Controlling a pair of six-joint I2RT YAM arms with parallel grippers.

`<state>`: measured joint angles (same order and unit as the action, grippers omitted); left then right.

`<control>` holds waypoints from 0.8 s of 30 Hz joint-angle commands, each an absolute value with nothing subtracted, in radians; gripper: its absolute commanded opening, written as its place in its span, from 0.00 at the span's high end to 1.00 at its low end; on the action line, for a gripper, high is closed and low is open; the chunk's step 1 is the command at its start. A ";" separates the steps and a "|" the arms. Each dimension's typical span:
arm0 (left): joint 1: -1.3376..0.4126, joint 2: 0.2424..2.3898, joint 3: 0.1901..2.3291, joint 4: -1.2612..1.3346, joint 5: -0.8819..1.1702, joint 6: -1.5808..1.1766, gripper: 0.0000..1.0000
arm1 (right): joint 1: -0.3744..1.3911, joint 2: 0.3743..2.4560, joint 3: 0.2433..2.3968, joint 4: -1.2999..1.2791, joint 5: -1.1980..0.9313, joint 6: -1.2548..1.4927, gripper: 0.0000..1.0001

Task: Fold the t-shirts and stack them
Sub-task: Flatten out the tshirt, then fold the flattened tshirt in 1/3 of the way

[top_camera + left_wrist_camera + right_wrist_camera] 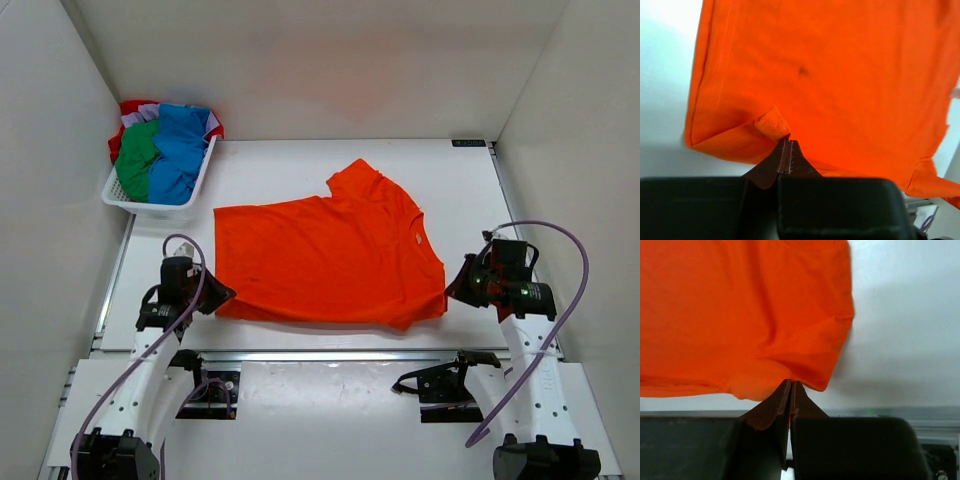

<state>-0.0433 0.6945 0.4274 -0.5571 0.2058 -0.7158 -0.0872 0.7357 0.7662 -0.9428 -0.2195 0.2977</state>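
Observation:
An orange t-shirt (325,255) lies spread across the white table, its collar toward the right and one sleeve pointing to the back. My left gripper (218,296) is shut on the shirt's near left hem corner (772,125). At the near right corner, my right gripper (455,287) is shut on the shirt's edge (790,375). Blue (180,150), green (138,160) and red (135,108) t-shirts lie crumpled in the white basket (125,203) at the back left.
White walls close in the table on the left, back and right. A metal rail (330,355) runs along the table's near edge in front of the arm bases. Purple cables loop from both arms.

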 commanded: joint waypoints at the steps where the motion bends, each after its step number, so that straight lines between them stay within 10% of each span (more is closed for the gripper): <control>1: -0.070 0.649 0.384 -0.621 0.161 -0.727 1.00 | -0.092 0.713 0.747 -0.983 -0.209 0.339 1.00; 24: -0.048 0.661 0.405 -0.595 0.049 -0.842 1.00 | -0.020 1.101 0.906 -0.739 -0.278 0.265 1.00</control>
